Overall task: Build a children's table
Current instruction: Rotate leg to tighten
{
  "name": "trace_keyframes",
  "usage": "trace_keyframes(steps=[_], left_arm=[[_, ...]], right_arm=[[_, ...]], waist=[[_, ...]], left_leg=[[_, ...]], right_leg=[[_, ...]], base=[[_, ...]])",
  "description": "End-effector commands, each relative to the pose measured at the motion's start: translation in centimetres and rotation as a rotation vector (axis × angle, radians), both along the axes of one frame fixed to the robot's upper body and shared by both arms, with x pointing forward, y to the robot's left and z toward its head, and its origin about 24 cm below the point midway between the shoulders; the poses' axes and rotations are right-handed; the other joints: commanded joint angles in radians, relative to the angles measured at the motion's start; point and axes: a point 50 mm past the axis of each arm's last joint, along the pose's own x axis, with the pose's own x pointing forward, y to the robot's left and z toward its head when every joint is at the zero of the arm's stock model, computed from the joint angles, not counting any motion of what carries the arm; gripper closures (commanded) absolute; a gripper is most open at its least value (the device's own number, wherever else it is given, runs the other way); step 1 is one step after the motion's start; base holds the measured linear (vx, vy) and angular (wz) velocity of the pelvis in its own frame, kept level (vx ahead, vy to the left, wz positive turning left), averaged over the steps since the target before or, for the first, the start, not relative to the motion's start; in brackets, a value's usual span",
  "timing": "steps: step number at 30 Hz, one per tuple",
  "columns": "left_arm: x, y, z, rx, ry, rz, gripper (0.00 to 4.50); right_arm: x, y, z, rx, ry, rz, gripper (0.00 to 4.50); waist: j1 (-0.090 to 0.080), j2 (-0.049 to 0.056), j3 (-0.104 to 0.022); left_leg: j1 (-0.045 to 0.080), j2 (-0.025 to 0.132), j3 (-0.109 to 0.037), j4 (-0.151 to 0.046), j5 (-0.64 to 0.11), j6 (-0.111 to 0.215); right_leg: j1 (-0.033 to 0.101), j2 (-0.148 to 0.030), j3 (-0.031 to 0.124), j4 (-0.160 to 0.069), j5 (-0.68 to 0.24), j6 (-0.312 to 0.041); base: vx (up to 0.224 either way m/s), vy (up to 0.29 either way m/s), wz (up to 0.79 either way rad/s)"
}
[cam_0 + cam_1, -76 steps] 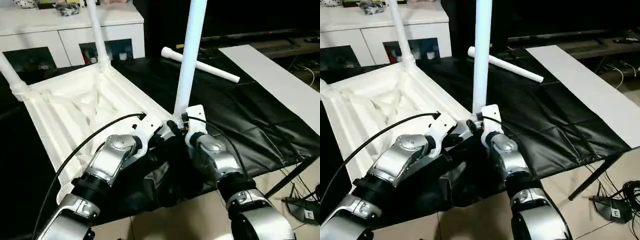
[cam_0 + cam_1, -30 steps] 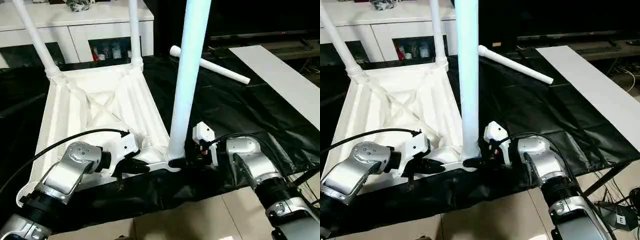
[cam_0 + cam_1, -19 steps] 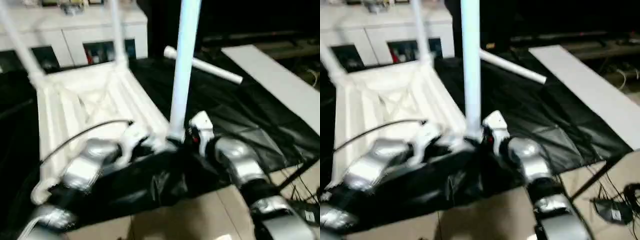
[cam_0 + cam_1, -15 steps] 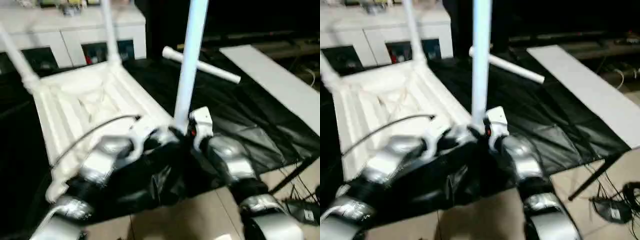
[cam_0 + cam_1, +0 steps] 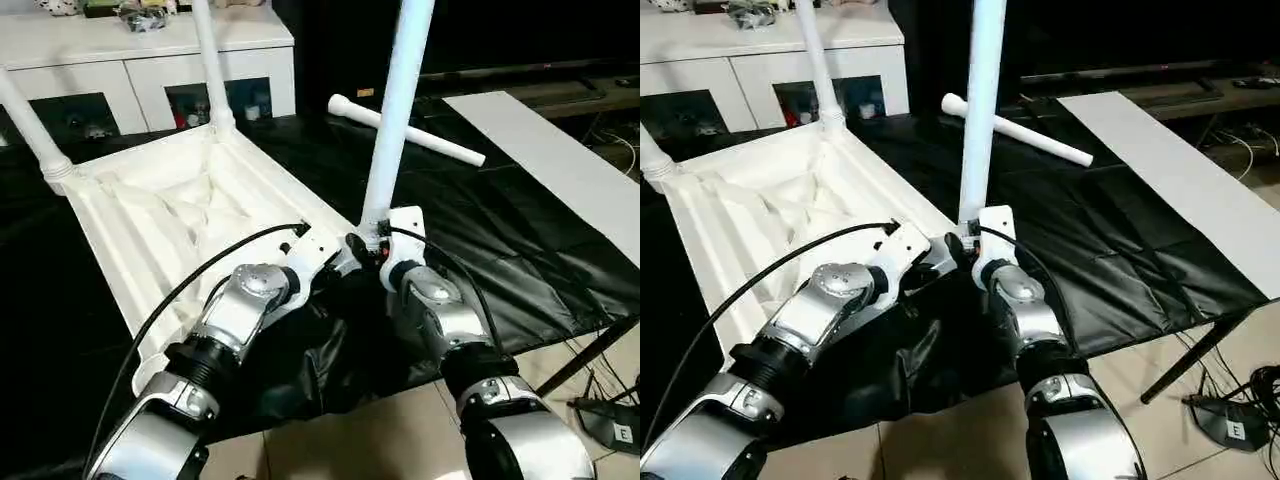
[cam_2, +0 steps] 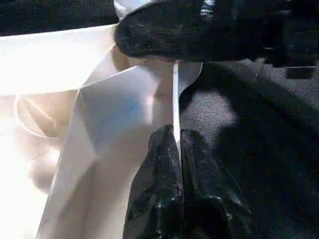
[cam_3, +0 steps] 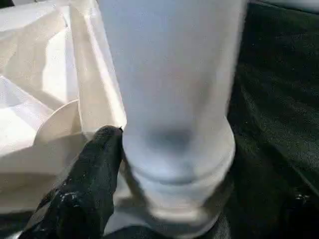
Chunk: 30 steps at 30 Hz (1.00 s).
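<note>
The children's table top [image 5: 160, 215] lies upside down on black cloth, ribbed underside up. Two white legs [image 5: 210, 60] stand in its far corner sockets. A third leg [image 5: 395, 110] stands upright in the near right corner socket. My right gripper [image 5: 368, 243] is at the foot of that leg. In the right wrist view one black finger [image 7: 94, 169] presses against the leg's collar [image 7: 179, 149], and the other finger shows to the right of the leg. My left gripper [image 6: 178, 133] is shut on the thin rim [image 6: 175, 94] of the top beside that corner. A fourth leg [image 5: 415, 132] lies loose on the cloth beyond.
A white cabinet [image 5: 140, 50] with glass doors stands behind the table top. A long white board [image 5: 560, 160] lies on the right of the black cloth [image 5: 480, 240]. The cloth's front edge hangs over the floor, and a stand leg and cables [image 5: 600, 400] are at the lower right.
The whole view has barely swung. My right arm still sits close against the foot of the upright leg. My left gripper keeps hold of the rim.
</note>
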Motion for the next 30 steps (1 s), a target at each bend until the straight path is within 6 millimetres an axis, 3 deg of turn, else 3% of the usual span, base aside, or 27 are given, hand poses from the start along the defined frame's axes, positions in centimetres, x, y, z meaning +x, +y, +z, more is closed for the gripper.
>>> trace_keyframes(steps=[1,2,3,5,6,9,10,11,12,14,18,20,21,22,24,26,27,28,30], left_arm=[[0.2,0.0,-0.4,-0.007,-0.037,0.03,4.5],[0.4,0.0,-0.2,-0.015,-0.057,0.034,4.5],[0.4,-0.2,0.1,-0.054,-0.057,0.035,4.5],[0.6,-0.6,1.3,-0.165,-0.063,0.025,3.95],[0.6,-0.7,1.9,-0.205,-0.078,0.016,3.95],[0.9,-0.2,3.7,-0.265,-0.189,0.034,3.69],[0.9,-0.2,3.8,-0.269,-0.195,0.036,3.59],[1.1,0.8,5.2,-0.327,-0.263,0.07,3.53],[1.1,1.3,5.8,-0.353,-0.286,0.084,3.53],[1.1,3.4,6.8,-0.375,-0.314,0.154,3.53],[0.6,10.4,8.8,-0.29,-0.407,0.345,3.53],[0.5,11.1,8.8,-0.271,-0.41,0.362,3.53],[-0.4,14.9,8.9,-0.159,-0.415,0.439,3.53],[-1.3,18.1,8.7,-0.066,-0.379,0.523,3.53],[-1.9,20.0,8.4,-0.019,-0.343,0.578,3.53],[-2.4,21.1,8.1,0.02,-0.319,0.608,3.53],[-3.5,23.2,7.5,0.128,-0.266,0.636,3.53],[-3.9,24.0,7.3,0.158,-0.24,0.646,3.53],[-4.2,24.4,7.1,0.171,-0.225,0.651,3.53]], right_arm=[[-0.3,0.3,0.2,-0.034,-0.03,0.028,0.8],[-0.2,0.0,0.3,-0.052,-0.044,0.019,0.74],[-0.3,-0.3,0.4,-0.061,-0.052,0.008,0.63],[-0.6,-1.5,0.8,-0.082,-0.077,-0.026,0.54],[-0.9,-2.1,0.9,-0.086,-0.084,-0.04,0.54],[-1.8,-3.3,1.1,-0.091,-0.092,-0.079,0.54],[-1.9,-3.3,1.1,-0.092,-0.092,-0.078,0.54],[-2.7,-3.8,0.8,-0.11,-0.081,-0.07,0.54],[-3.1,-3.9,0.7,-0.122,-0.074,-0.063,0.54],[-3.9,-4.3,0.1,-0.163,-0.046,-0.044,0.54],[-5.0,-5.5,-0.6,-0.187,-0.009,-0.077,0.54],[-5.0,-5.6,-0.6,-0.187,-0.007,-0.084,0.54],[-5.1,-6.0,-0.6,-0.187,0.001,-0.112,0.54],[-5.0,-6.3,-0.5,-0.188,0.002,-0.125,0.54],[-4.9,-6.4,-0.4,-0.192,0.004,-0.125,0.54],[-4.8,-6.4,-0.3,-0.198,0.007,-0.125,0.54],[-4.6,-6.4,-0.3,-0.206,0.015,-0.121,0.54],[-4.5,-6.4,-0.3,-0.211,0.019,-0.112,0.54],[-4.5,-6.3,-0.3,-0.213,0.022,-0.105,0.54]], waist=[[-0.001,-0.006,-0.05],[0.0,-0.006,-0.049],[0.002,-0.012,-0.048],[0.007,-0.013,-0.049],[0.009,-0.015,-0.049],[0.016,-0.002,-0.055],[0.015,-0.007,-0.055],[0.016,-0.009,-0.059],[0.018,-0.006,-0.06],[0.015,-0.005,-0.061],[0.002,0.004,-0.055],[-0.004,0.006,-0.052],[-0.001,0.009,-0.053],[-0.009,0.01,-0.049],[-0.014,0.014,-0.048],[-0.008,0.021,-0.047],[-0.004,0.017,-0.046],[-0.002,0.011,-0.047],[0.002,0.016,-0.047]], left_leg=[[0.017,0.023,-0.008,-0.076,-0.225,0.015],[0.016,0.022,-0.008,-0.076,-0.227,0.014],[0.019,0.022,-0.006,-0.076,-0.234,0.013],[0.017,0.022,-0.007,-0.077,-0.217,0.015],[0.015,0.022,-0.007,-0.076,-0.202,0.02],[0.013,0.028,-0.01,-0.075,-0.148,0.025],[0.011,0.028,-0.01,-0.074,-0.141,0.028],[0.009,0.026,-0.01,-0.072,-0.115,0.035],[0.011,0.026,-0.01,-0.069,-0.095,0.044],[0.009,0.025,-0.01,-0.067,-0.079,0.054],[0.009,0.02,-0.01,-0.073,-0.116,0.042],[0.015,0.021,-0.007,-0.075,-0.148,0.026],[0.019,0.024,-0.009,-0.075,-0.159,0.012],[0.012,0.022,-0.012,-0.083,-0.171,0.004],[0.023,0.021,-0.01,-0.083,-0.193,-0.011],[0.031,0.024,-0.008,-0.083,-0.206,-0.021],[0.029,0.024,-0.009,-0.084,-0.214,-0.026],[0.023,0.021,-0.01,-0.086,-0.206,-0.026],[0.029,0.022,-0.009,-0.085,-0.21,-0.03]], right_leg=[[0.034,-0.073,0.039,-0.092,-0.135,-0.2],[0.034,-0.072,0.039,-0.093,-0.147,-0.195],[0.032,-0.073,0.041,-0.097,-0.173,-0.187],[0.033,-0.075,0.042,-0.096,-0.186,-0.178],[0.034,-0.075,0.043,-0.096,-0.176,-0.174],[0.036,-0.07,0.04,-0.082,-0.041,-0.187],[0.038,-0.068,0.04,-0.081,-0.01,-0.187],[0.042,-0.069,0.039,-0.072,0.057,-0.195],[0.043,-0.069,0.038,-0.069,0.111,-0.2],[0.046,-0.068,0.037,-0.065,0.153,-0.209],[0.046,-0.065,0.035,-0.072,0.078,-0.199],[0.039,-0.061,0.036,-0.079,0.024,-0.196],[0.038,-0.063,0.037,-0.077,0.006,-0.195],[0.038,-0.059,0.035,-0.076,-0.018,-0.182],[0.03,-0.056,0.036,-0.081,-0.04,-0.175],[0.024,-0.057,0.038,-0.083,-0.04,-0.183],[0.025,-0.057,0.039,-0.081,-0.039,-0.184],[0.029,-0.057,0.038,-0.078,-0.036,-0.177],[0.024,-0.059,0.04,-0.079,-0.035,-0.175]], base=[[0.0,0.0,0.0],[0.0,0.0,0.0],[0.0,0.0,0.0],[0.0,0.0,0.0],[0.0,0.0,0.0],[0.0,0.0,0.0],[0.0,0.0,0.0],[0.0,0.0,0.0],[0.0,0.0,0.0],[0.0,0.0,0.0],[0.0,0.0,0.0],[0.0,0.0,0.0],[0.0,0.0,0.0],[0.0,0.0,0.0],[0.0,0.0,0.0],[0.0,0.0,0.0],[0.0,0.0,0.0],[0.0,0.0,0.0],[0.0,0.0,0.0]])
